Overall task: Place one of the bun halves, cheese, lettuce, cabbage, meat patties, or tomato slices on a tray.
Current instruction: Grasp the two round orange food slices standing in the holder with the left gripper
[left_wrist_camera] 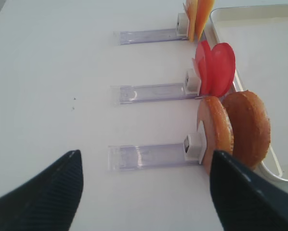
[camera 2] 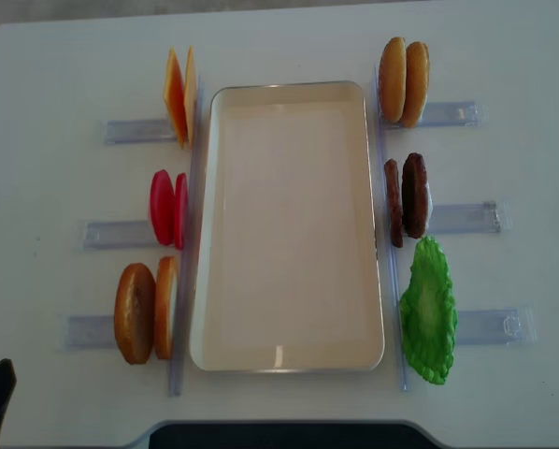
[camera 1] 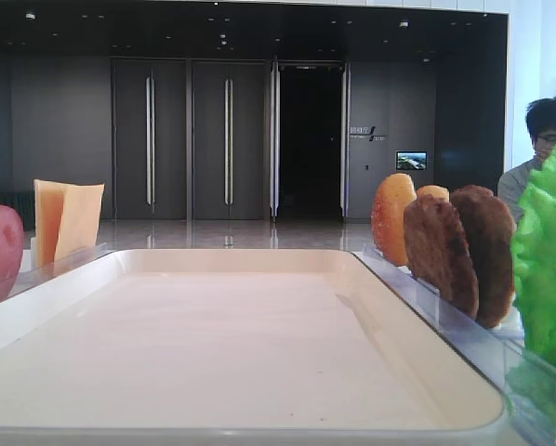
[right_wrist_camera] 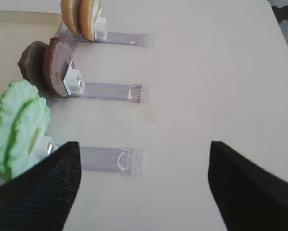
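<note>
White tabletop (camera 2: 64, 56) holds the tray (camera 2: 289, 94) in the middle, with cheese (camera 2: 179, 96), tomato slices (camera 2: 167, 208) and bun halves (camera 2: 145, 311) standing in clear holders (camera 2: 100, 234) to its left, and more buns (camera 2: 403, 68), patties (camera 2: 407, 198) and lettuce (camera 2: 429, 311) to its right. Left gripper (left_wrist_camera: 144, 192) hovers with fingers spread wide, holding nothing, just short of the near bun pair; right gripper (right_wrist_camera: 144, 185) likewise gapes apart and bare near the lettuce.
</note>
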Robot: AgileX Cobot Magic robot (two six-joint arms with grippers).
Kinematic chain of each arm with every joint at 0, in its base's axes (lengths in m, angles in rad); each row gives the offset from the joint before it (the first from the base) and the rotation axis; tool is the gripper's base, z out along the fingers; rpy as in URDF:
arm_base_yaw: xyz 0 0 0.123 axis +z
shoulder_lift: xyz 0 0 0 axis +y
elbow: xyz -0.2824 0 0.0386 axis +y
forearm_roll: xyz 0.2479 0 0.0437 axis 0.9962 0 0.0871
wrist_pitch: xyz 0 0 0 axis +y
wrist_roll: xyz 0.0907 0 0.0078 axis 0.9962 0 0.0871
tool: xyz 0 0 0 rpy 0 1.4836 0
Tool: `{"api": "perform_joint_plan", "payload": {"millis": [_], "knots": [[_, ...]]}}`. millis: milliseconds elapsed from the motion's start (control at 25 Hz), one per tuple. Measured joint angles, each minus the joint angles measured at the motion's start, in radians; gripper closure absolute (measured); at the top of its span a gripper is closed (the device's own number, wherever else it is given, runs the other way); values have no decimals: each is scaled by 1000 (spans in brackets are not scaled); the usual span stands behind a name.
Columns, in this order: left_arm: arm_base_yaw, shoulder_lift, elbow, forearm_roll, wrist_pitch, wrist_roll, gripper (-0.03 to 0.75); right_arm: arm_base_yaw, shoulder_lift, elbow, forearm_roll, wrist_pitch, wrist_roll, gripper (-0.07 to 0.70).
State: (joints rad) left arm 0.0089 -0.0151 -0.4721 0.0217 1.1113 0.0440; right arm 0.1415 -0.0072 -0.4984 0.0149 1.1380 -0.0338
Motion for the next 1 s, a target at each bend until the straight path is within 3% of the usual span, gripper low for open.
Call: {"api": "perform_joint_plan", "payload": {"millis": [600,1000], "knots": [[0,0,0,-2,0,-1,99,0,0,0,0,0,0,85],[0,0,0,-2,0,-1,193,0,0,0,0,0,0,86]]}}
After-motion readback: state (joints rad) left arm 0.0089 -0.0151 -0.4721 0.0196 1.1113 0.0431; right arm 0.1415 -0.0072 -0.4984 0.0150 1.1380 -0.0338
